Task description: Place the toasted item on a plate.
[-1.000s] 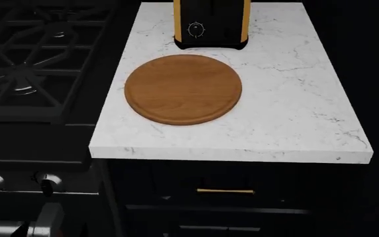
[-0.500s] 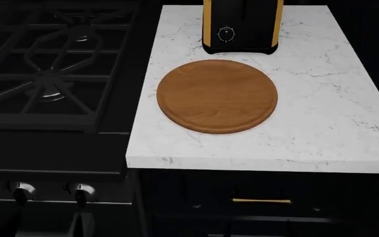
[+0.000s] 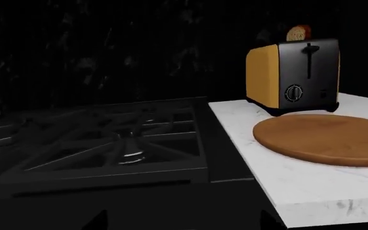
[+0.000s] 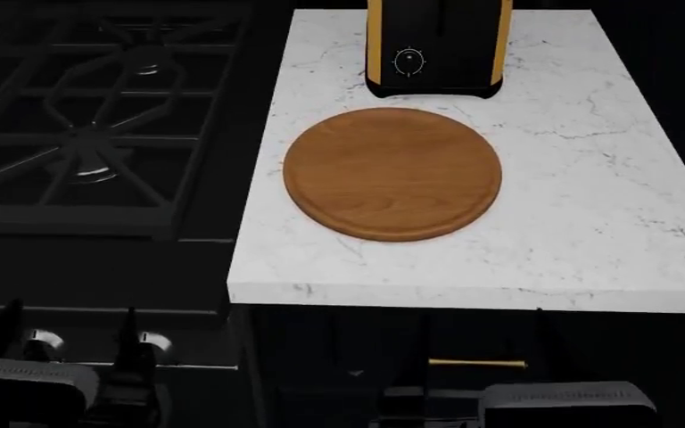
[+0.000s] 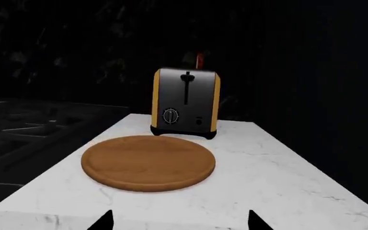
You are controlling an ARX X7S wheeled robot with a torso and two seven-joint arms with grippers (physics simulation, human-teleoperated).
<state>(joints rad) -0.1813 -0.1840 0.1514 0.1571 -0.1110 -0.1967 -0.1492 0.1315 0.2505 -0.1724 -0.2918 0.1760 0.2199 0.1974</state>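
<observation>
The toasted item (image 3: pixel 298 33) sits upright in the top slot of the toaster (image 3: pixel 293 76), only its upper part showing above the black housing; in the right wrist view it appears edge-on as a thin reddish sliver (image 5: pixel 199 60). The toaster (image 4: pixel 438 46) stands at the far end of the white marbled worktop (image 4: pixel 592 205). The plate (image 4: pixel 392 174) lies flat on the worktop just in front of the toaster, apart from it, with nothing on it. A black gas stove (image 4: pixel 93 125) adjoins the worktop on the left side. A drawer with a brass handle (image 4: pixel 476 363) is below the worktop's front edge.

Both arms are low, below the worktop's front edge. The left gripper (image 4: pixel 71 323) has its dark fingers (image 4: pixel 128 332) apart, holding nothing. The right gripper also has its dark fingers apart (image 5: pixel 256 221), holding nothing.
</observation>
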